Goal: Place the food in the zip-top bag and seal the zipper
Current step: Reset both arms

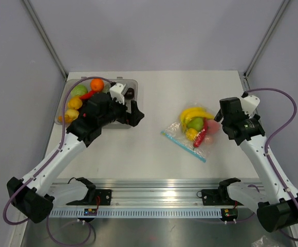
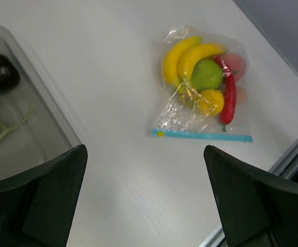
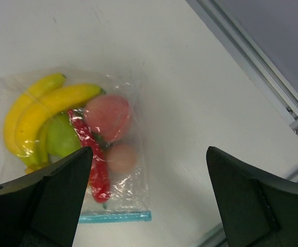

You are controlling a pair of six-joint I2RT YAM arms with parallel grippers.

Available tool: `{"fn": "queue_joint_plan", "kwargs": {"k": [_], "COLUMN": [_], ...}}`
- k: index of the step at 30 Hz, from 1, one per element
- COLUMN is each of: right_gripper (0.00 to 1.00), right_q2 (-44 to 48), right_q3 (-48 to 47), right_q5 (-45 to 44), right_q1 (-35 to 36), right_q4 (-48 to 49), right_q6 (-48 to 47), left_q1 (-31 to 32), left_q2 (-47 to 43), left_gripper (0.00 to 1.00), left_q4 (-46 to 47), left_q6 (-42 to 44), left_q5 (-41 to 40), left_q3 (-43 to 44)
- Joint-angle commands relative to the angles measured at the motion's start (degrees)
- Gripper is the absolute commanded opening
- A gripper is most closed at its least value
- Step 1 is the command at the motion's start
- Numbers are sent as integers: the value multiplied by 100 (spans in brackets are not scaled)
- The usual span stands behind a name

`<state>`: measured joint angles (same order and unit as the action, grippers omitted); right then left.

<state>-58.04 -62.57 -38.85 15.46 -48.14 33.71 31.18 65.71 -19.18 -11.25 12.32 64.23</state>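
We're seeing 1 zip-top bag [image 1: 192, 135] lying flat on the table [image 1: 154, 154], well right of the tray [image 1: 134, 82], w/ 1 blue zipper [image 2: 201, 136] along one edge. Inside we're counting 6 pcs of food [image 1: 195, 123]: 1 banana bunch [image 2: 187, 56], 1 green fruit [image 2: 206, 74], 1 red pepper-like piece [image 2: 230, 95], 1 pink peach [image 3: 108, 117], 1 small yellow piece [image 2: 211, 101], 1 smaller pinkish one [image 3: 120, 157]. Left fingers [image 1: 132, 113] are hovering at the tray's right end; right fingers [image 1: 222, 117] are hanging farther from the tray than the bag. Both pairs are standing wide, holding nothing. We're judging the bag thin, crinkly, slippery & light, prob. sagging if lifted by a corner. The zipper strip is looking like the stiffest place to pinch. Sealed or not, can't tell.
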Motion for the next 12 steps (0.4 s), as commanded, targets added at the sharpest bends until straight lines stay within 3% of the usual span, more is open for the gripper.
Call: {"fn": "queue_joint_plan", "kwargs": {"k": [1, 12], "right_gripper": [100, 99], "right_q2": [-120, 706], "right_q3": [-63, 1053], "right_q5": [-334, 26], "right_q1": [-17, -8], "right_q4": [-1040, -285], "right_q6": [671, 760], "left_q1": [-15, -15], "left_q2": [-813, -2528], "left_gripper": [99, 99], "left_q4": [-33, -850], "left_q6": [-457, -748], "left_q5": [-932, -1680], "left_q3": [-515, -1615]}}
